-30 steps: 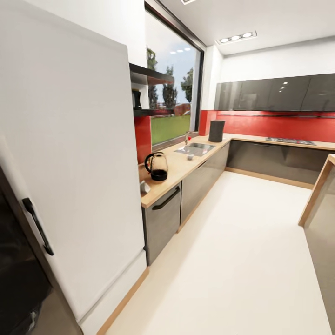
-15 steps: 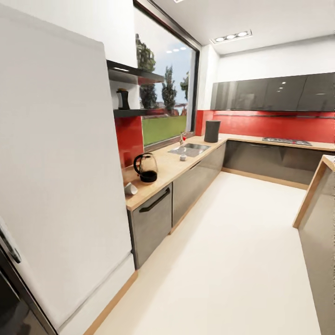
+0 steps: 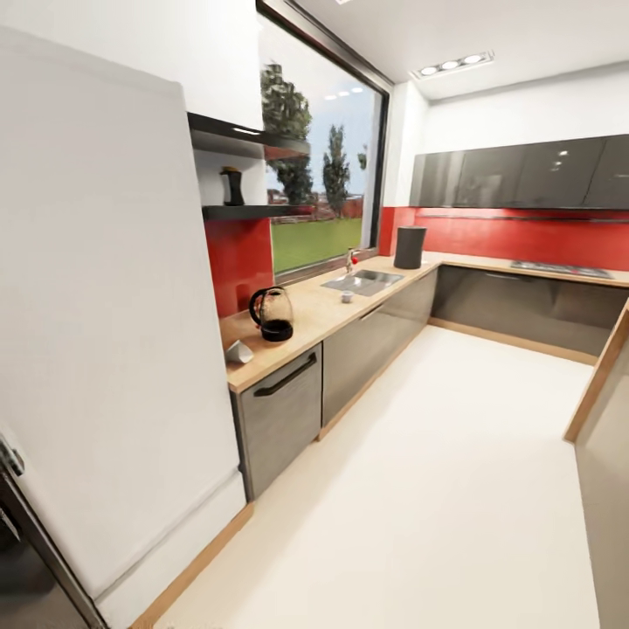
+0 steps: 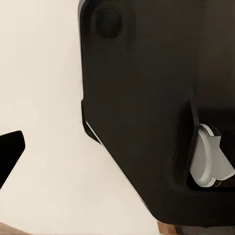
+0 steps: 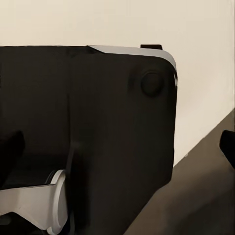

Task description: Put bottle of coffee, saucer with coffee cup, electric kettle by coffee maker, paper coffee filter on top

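Ahead and to the robot's left, the tabletop runs lengthwise away toward the far corner, where the coffee maker stands. Nearer lie the electric kettle and, by the near end, a white paper coffee filter; the bottle of coffee sits on the shelf above. Open floor leaves room to approach. Whether either claw is apart or together I cannot tell.

Glossy black body shell with grey-white wheel

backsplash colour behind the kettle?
Red, glossy backsplash behind the electric kettle; clearest in the head view.
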Robot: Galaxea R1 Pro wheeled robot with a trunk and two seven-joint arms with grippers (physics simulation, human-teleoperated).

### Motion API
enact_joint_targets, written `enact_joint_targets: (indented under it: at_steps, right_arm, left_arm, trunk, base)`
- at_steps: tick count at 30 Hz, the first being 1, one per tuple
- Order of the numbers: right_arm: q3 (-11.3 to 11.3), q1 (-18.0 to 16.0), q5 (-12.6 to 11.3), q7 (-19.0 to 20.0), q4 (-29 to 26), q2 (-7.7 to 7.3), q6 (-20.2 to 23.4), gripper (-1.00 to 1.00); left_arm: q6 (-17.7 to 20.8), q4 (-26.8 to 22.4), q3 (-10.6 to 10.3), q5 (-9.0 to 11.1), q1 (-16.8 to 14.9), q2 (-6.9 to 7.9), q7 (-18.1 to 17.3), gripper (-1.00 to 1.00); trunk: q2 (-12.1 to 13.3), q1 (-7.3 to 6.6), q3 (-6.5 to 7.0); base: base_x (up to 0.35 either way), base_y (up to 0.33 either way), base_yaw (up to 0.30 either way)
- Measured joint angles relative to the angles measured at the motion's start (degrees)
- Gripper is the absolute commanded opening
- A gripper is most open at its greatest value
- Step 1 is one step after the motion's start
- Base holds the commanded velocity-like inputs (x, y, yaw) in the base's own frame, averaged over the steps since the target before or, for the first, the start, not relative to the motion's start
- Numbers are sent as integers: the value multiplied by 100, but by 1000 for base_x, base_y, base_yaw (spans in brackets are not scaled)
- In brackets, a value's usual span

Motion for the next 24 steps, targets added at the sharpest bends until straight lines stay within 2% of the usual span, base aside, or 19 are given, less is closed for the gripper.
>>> enact_joint_targets:
  at_steps: [9,24]
  right_arm:
    - [0,0,5,-2,-5,2,5,100]
    - [5,0,8,-18,-8,2,-6,100]
  left_arm:
    - [-133,-2,0,1,0,2,1,100]
    - [-152,-3,0,1,0,10,1,100]
  trunk:
    - [-1,-2,-2]
    - [0,-3,-4]
  base:
    - [219,-251,232]
    - [280,-196,13]
